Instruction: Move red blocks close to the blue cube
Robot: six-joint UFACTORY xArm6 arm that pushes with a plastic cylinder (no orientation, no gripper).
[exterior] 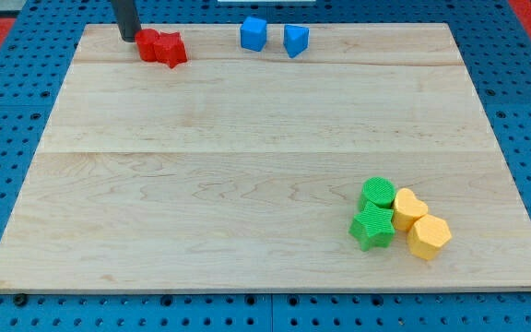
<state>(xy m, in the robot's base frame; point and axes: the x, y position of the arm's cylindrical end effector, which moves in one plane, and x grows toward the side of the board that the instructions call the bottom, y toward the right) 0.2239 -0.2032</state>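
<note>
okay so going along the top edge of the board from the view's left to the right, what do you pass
my tip → two red blocks, touching each other, shapes unclear → blue cube → second blue block, wedge-like. The green and yellow blocks sit at the view's bottom right, off this line.

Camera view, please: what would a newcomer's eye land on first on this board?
Probably the two red blocks pressed together near the view's top left, with my tip right at their left side. Just to the view's right of them, along the top edge, sit the blue cube and a second blue block, slightly apart. At the bottom right, two green blocks and two yellow blocks huddle in a tight cluster.
</note>
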